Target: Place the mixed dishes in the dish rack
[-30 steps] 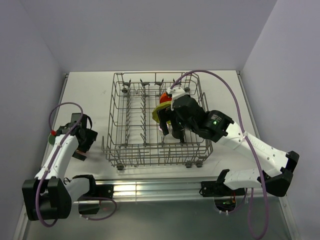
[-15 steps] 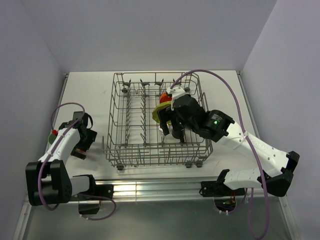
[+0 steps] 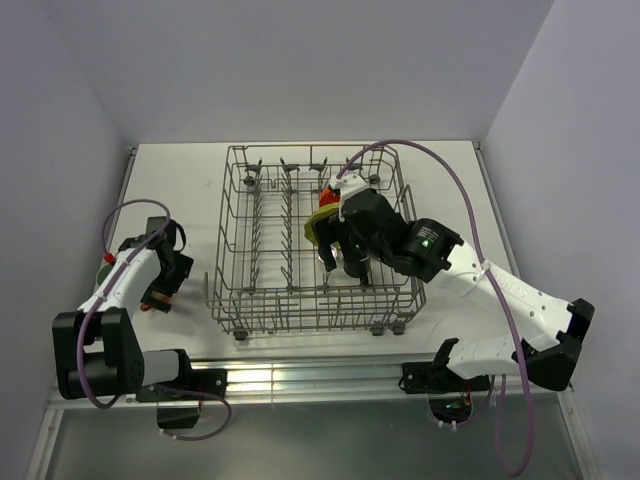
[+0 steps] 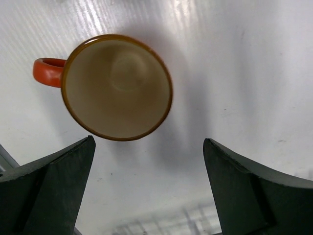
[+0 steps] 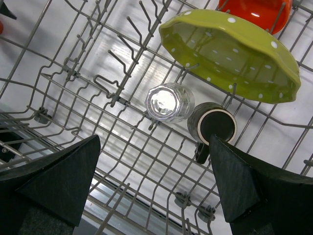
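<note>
Left wrist view: left pincer [image 4: 148,142], spread, has been shifted over the small orange handled cup [image 4: 117,87]; pick judged next. Right pincer [image 5: 154,138] is held spread above the dish rack [image 3: 260,300].

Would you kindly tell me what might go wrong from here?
1. The orange cup sits off-centre toward one side of the open left end effector; closing could shove or tip it.
2. The open right end effector hovers over the clear glass and dark mug; descending might knock them.
</note>
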{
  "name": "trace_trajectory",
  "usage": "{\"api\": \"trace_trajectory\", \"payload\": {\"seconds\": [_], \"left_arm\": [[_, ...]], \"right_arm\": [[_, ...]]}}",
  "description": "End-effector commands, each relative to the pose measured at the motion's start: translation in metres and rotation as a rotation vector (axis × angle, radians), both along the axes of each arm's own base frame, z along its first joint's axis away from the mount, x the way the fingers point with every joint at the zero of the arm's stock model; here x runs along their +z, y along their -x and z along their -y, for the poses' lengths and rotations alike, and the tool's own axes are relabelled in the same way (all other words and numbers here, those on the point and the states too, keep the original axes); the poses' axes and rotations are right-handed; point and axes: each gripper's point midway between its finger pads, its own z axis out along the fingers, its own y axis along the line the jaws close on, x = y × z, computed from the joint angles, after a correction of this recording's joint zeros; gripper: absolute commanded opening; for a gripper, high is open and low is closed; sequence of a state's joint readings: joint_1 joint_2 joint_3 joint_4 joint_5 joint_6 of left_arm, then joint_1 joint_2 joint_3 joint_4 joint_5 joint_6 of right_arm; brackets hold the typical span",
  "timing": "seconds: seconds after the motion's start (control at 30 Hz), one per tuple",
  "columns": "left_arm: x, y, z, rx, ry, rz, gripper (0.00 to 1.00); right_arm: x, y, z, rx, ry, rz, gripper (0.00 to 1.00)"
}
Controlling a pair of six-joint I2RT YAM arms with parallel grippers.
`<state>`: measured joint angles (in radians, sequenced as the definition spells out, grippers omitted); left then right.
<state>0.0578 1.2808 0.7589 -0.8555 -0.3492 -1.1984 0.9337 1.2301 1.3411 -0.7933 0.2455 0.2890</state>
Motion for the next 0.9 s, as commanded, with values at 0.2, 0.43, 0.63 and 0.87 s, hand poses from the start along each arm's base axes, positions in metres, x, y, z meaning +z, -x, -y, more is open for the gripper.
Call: {"api": "trace_trajectory", "payload": {"seconds": [0.2,0.43,0.63,0.87], "left_arm": [[0.024,-0.028,-0.012,0.011,-0.042,0.067,0.99],[0.015,-0.025,-0.024,0.034,-0.03,0.041,0.99],[0.003,-0.023,-0.03,0.043,-0.026,0.027,0.99],[-0.01,-0.025,-0.029,0.029,-0.02,0.004,0.91]], "right_arm": [[0.015,-0.006,-0.008,0.005,-0.02,0.032,0.99],[0.016,-0.009,-0.009,0.003,-0.002,0.034,0.99],[0.018,-0.01,-0.012,0.008,-0.01,0.032,0.99],[0.018,-0.01,-0.015,0.011,-0.023,0.032,1.0]]}}
